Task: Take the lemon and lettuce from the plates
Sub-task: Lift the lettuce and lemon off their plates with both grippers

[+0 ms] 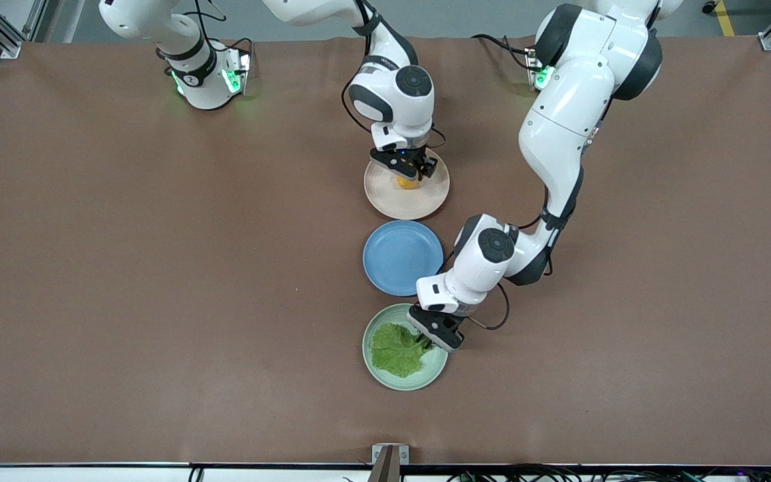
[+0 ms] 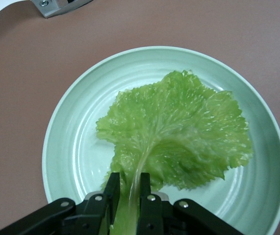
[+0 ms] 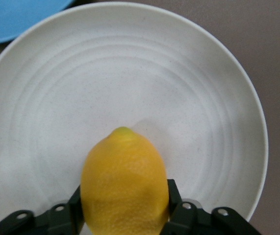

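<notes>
The lemon [image 1: 409,181] lies on the beige-pink plate [image 1: 419,204]. My right gripper [image 1: 408,175] is down on this plate, closing on the lemon [image 3: 124,188], a finger [image 3: 175,196] on each side; the plate [image 3: 179,78] shows around it. The lettuce [image 1: 395,348] lies flat on the mint green plate [image 1: 375,365], nearest the front camera. My left gripper [image 1: 427,340] is at this plate's edge, closing on the leaf's pale stem. In the left wrist view the stem [image 2: 129,205] sits between the fingers [image 2: 112,188] and the leaf [image 2: 179,132] spreads over the plate [image 2: 71,137].
An empty blue plate [image 1: 402,258] sits between the two plates in one row; its rim shows in the right wrist view [image 3: 12,17]. A metal bracket [image 1: 389,455] is at the table's front edge, also seen in the left wrist view [image 2: 56,6].
</notes>
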`<action>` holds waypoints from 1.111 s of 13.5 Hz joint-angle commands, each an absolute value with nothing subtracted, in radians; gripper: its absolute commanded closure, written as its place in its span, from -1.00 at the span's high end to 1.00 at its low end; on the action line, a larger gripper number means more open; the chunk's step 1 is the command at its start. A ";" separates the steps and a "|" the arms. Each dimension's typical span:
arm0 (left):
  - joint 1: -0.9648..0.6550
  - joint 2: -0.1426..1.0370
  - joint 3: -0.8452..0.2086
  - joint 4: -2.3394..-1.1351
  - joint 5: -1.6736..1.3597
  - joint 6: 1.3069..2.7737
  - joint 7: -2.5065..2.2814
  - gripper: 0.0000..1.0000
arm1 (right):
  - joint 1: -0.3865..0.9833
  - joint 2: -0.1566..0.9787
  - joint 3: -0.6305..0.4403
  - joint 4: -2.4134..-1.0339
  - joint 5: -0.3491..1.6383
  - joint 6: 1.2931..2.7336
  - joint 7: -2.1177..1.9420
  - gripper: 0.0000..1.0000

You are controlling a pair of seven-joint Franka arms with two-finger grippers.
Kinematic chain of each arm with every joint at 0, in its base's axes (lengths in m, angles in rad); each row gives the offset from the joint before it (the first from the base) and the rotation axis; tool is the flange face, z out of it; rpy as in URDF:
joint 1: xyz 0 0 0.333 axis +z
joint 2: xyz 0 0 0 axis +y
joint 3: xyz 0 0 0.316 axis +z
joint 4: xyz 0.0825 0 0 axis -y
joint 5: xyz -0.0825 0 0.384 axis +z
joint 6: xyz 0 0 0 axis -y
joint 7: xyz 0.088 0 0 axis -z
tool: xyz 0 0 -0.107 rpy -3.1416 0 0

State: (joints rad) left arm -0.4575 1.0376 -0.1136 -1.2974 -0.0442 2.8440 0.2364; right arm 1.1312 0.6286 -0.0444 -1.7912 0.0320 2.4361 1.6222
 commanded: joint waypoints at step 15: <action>-0.350 0.722 -0.080 -1.402 -0.014 2.556 0.256 -1.00 | 0.453 0.434 -0.143 -1.870 0.031 2.283 0.527 -0.99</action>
